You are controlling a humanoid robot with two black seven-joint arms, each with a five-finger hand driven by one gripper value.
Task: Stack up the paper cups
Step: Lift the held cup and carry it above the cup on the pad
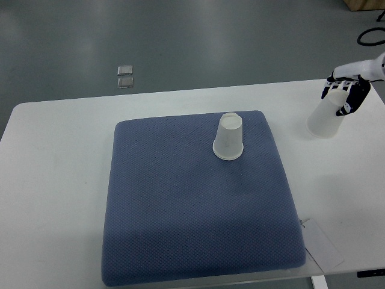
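Observation:
One white paper cup stands upside down on the blue mat, near the mat's far edge. A second white cup is at the right, over the white table beyond the mat's right edge, mouth down and tilted. My right hand comes in from the right edge, and its dark fingers are curled around that cup's upper end. I cannot tell whether this cup touches the table. The left arm does not show.
The white table carries the blue mat in its middle. A white tag lies at the mat's near right corner. Two small square plates sit on the grey floor beyond the table. A black cable lies at the top right.

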